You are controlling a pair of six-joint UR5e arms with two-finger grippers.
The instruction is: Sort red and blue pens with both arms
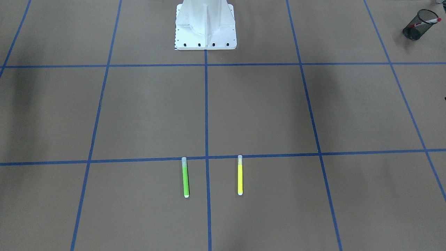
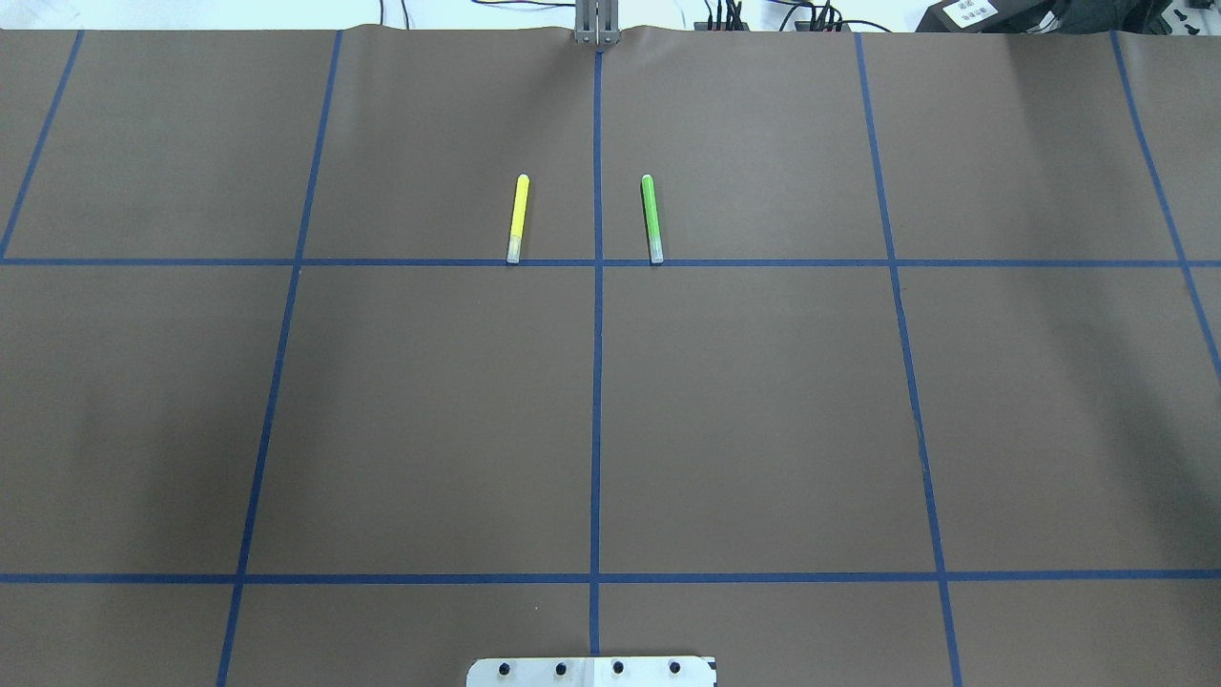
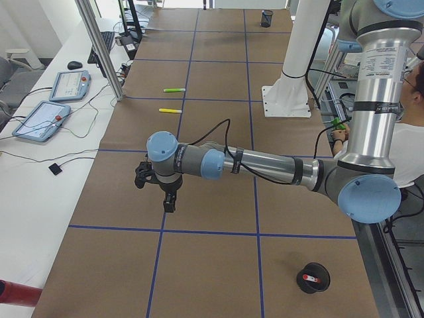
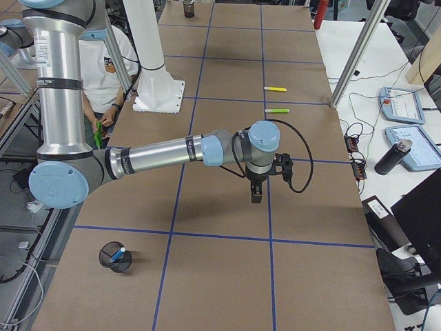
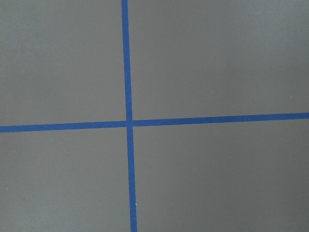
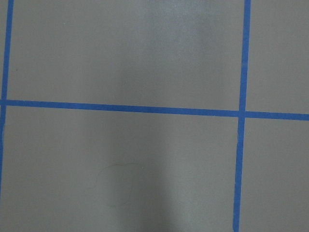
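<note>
- Red-capped white pen (image 1: 430, 21) leans in a mesh cup (image 1: 414, 29), upper right.
- Blue pen (image 4: 118, 254) in another cup (image 4: 110, 265), lower left.
- Jaws of left gripper (image 3: 170, 202) and right gripper (image 4: 256, 196): cannot tell.

Nothing written can be read: the small print on the upright tube of the left arm (image 3: 379, 73) and of the right arm (image 4: 58, 69), and the white label (image 2: 971, 10) on a black box (image 2: 1011, 17), are too small

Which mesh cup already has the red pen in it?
The cup on the robot's left side: a white pen with a red cap leans out of it. The right-side cup holds a blue pen.
</note>
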